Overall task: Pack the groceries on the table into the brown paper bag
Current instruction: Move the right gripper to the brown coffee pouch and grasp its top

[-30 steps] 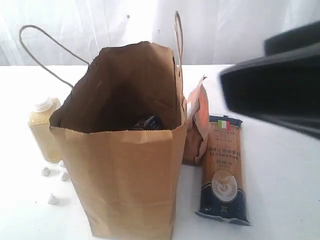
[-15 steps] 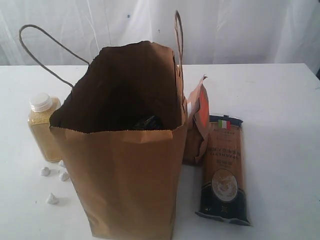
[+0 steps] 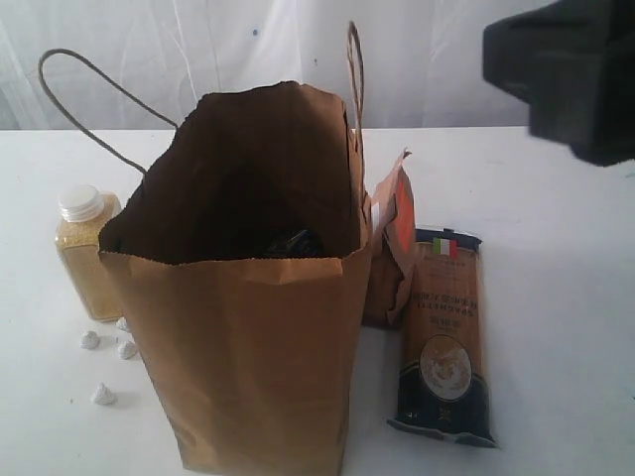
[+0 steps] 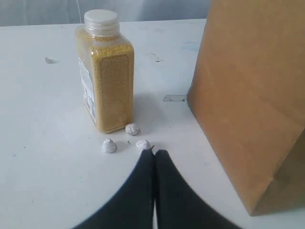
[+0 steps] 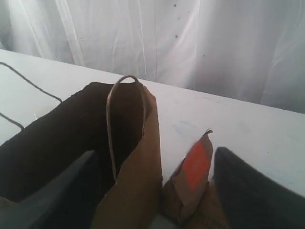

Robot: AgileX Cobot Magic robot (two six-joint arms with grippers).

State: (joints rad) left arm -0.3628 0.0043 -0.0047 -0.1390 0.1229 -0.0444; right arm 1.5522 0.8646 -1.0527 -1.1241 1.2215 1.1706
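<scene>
Brown paper bag stands open on desk for loading. Right claw spread above pouch, likely next pick. Left claw pressed together, empty.

Counting: one brown paper bag standing; one yellow-grain bottle, one orange-labelled pouch, one spaghetti packet sitting outside; four small white lumps lying loose; one dark item showing inside bag.

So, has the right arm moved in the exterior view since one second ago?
Yes. The right arm now appears higher in the view, before the curtain; earlier it reached down level with the top of the dark-blue spaghetti packet.
</scene>
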